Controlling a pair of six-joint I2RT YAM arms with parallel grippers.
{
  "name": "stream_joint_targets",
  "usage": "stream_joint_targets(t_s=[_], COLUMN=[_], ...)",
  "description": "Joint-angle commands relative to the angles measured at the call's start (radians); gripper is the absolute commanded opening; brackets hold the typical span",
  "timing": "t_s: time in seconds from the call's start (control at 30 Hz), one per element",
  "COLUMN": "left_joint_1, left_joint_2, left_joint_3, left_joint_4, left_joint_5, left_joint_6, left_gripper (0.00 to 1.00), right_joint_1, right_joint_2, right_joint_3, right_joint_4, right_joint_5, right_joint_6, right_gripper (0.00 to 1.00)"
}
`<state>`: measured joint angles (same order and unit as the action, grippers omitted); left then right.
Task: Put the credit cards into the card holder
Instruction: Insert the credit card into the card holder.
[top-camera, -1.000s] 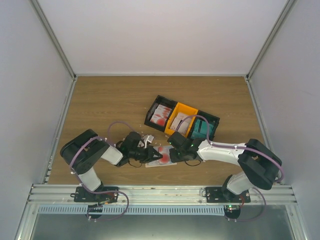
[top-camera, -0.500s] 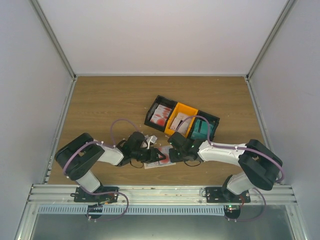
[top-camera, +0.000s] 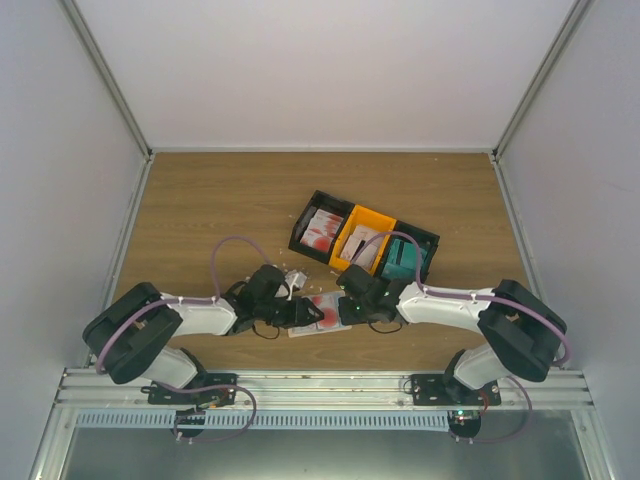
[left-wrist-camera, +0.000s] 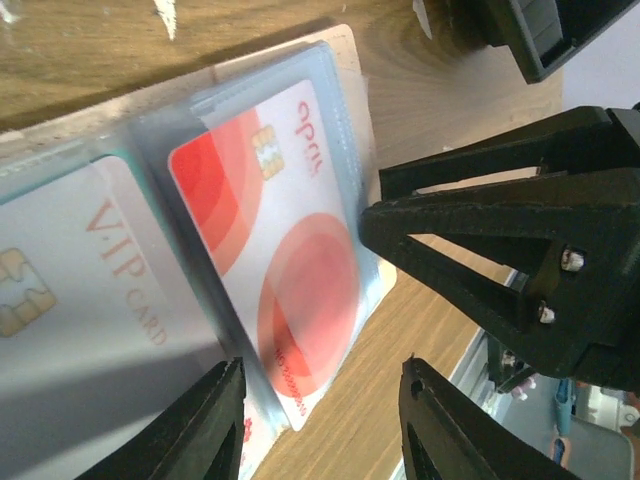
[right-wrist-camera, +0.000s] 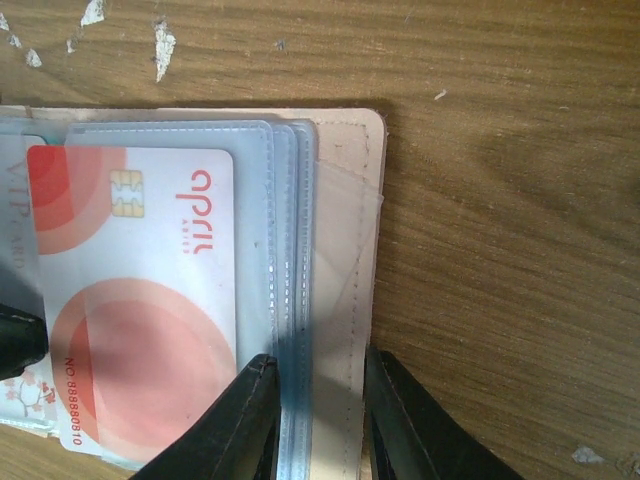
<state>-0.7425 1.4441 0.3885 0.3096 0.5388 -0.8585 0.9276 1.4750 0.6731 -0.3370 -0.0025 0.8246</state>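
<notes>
The beige card holder (top-camera: 322, 313) lies open on the table between my two grippers. Its clear sleeves hold a white card with red blotches (left-wrist-camera: 275, 245) (right-wrist-camera: 140, 300) and a pale grey VIP card (left-wrist-camera: 70, 300). My left gripper (top-camera: 298, 313) (left-wrist-camera: 320, 425) is open and empty, its fingers straddling the red card's near corner. My right gripper (top-camera: 347, 310) (right-wrist-camera: 318, 420) is closed narrowly on the holder's right edge (right-wrist-camera: 345, 250), with the sleeve edges and beige cover between its fingers. It also shows in the left wrist view (left-wrist-camera: 480, 250).
A black-and-orange three-bin tray (top-camera: 432, 240) stands just behind, with red-blotched cards (top-camera: 320, 230), pale cards (top-camera: 362, 246) and teal cards (top-camera: 402, 258) in its bins. White scraps (top-camera: 296, 276) (right-wrist-camera: 160, 45) lie on the wood beside the holder.
My left arm's elbow has swung out to the left and lower. Its gripper has stayed at the holder's left side. The right gripper has hardly moved.
</notes>
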Motion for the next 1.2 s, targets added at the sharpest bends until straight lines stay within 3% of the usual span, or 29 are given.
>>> stream_joint_targets(t_s=[0.0,0.23,0.43,0.67,0.83,1.17], left_joint_1=[-0.008,-0.028,-0.079,-0.112,-0.112,-0.110], left_joint_2=[-0.029,0.043,0.083,0.097,0.065,-0.206], left_joint_3=[-0.001,0.054,0.129,0.168,0.175,0.196], left_joint_4=[-0.037,-0.057,-0.112,-0.163,-0.188,-0.372], left_joint_5=[-0.068,-0.104,-0.153,-0.206,-0.212,-0.354], left_joint_6=[0.036,0.076,0.123,0.150,0.158,0.194], left_gripper=[0.44,0.36,0.10,0.07,0.13,0.46], right_joint_1=[0.016,0.016,0.016,0.016,0.015,0.006], right_joint_2=[0.011,0.023,0.022,0.007,-0.059,-0.309], right_joint_3=[-0.041,-0.038,-0.038,-0.041,-0.021,-0.056], right_joint_4=[-0.057,-0.045,-0.036,-0.039,-0.076,-0.121], right_joint_5=[-0.026,-0.030,-0.033,-0.030,0.031,0.182], right_joint_6=[0.013,0.010,0.005,0.011,0.022,0.058], right_gripper=[0.25,0.25,0.25,0.25,0.30,0.53])
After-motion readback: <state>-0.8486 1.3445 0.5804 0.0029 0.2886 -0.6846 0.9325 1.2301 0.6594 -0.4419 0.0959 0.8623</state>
